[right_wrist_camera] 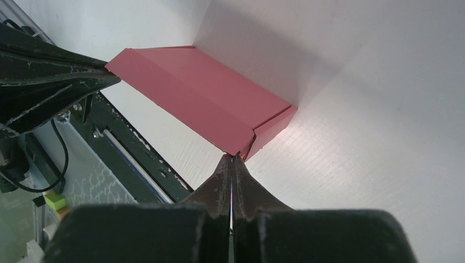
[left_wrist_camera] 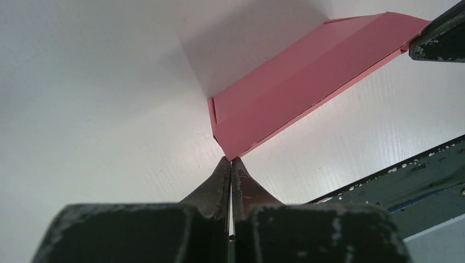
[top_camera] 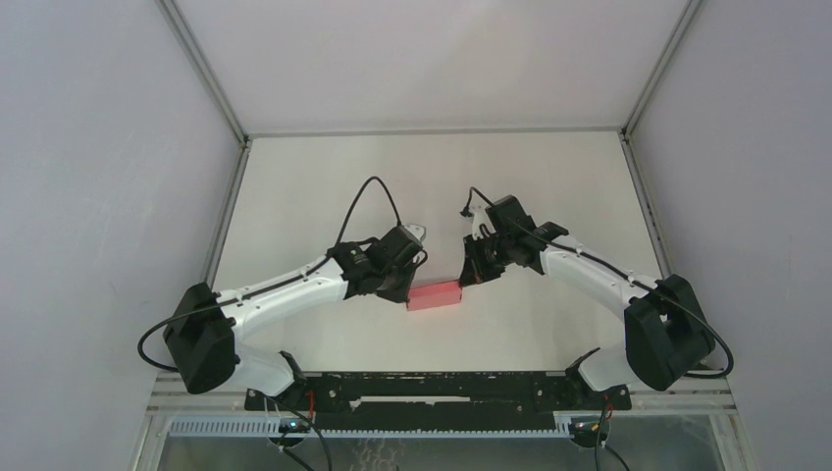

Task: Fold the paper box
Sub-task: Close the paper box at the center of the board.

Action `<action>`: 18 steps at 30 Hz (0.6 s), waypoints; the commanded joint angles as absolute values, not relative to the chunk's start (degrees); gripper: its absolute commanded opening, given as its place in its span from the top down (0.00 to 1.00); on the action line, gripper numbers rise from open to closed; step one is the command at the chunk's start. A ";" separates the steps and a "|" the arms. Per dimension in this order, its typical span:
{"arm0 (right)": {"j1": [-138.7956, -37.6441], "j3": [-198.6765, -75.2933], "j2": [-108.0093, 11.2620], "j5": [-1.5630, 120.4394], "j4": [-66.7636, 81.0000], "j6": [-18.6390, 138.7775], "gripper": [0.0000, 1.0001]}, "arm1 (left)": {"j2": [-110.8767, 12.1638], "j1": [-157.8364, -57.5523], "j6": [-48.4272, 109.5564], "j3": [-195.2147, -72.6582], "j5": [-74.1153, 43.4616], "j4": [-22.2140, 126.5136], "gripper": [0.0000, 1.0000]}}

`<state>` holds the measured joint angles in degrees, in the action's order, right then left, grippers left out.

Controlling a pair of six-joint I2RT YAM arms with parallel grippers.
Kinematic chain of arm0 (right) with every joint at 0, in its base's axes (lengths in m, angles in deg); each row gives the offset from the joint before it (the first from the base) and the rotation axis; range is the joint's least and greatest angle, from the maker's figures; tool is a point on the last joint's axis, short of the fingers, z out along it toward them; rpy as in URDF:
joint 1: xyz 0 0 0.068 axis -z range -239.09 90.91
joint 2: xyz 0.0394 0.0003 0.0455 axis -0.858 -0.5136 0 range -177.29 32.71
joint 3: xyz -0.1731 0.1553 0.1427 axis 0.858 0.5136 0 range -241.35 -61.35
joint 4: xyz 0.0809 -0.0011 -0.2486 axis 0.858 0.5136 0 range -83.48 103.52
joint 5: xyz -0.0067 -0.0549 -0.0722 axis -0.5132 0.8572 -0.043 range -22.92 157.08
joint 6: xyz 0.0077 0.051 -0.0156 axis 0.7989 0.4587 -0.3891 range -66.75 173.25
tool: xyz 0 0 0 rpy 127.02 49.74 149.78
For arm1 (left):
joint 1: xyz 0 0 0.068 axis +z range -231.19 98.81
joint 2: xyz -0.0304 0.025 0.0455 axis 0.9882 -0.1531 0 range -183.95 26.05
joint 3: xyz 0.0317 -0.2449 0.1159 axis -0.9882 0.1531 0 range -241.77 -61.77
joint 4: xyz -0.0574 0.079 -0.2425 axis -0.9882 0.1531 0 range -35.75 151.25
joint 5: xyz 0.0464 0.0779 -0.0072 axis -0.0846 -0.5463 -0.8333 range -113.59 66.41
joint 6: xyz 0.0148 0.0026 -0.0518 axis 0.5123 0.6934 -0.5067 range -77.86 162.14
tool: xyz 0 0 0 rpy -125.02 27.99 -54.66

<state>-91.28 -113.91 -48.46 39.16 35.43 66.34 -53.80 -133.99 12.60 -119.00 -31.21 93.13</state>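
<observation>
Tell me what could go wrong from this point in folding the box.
1. The left gripper and right gripper are both shut, and each tip meets only a corner at opposite ends of the box. Pushing inward may buckle its thin panels rather than fold them.
2. With so little contact, the box could slide on the smooth table or twist away from a tip.

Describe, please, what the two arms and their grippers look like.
Both arms have white link shells with bulky black joint housings: the left arm and the right arm. A black cable loops from each wrist. The left gripper and right gripper have dark, tapered fingers with chipped, scuffed paint.
</observation>
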 commanded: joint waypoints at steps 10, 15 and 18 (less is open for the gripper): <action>-90.93 -116.15 -46.86 46.68 40.12 59.14 1.00 | -55.03 -134.81 12.17 -121.73 -29.35 89.06 0.97; -91.69 -115.71 -47.52 47.17 40.02 58.88 1.00 | -55.59 -134.90 12.07 -121.89 -29.55 89.06 0.97; -91.89 -115.67 -48.03 46.75 39.85 59.01 1.00 | -56.18 -134.90 12.12 -122.14 -29.60 89.06 0.97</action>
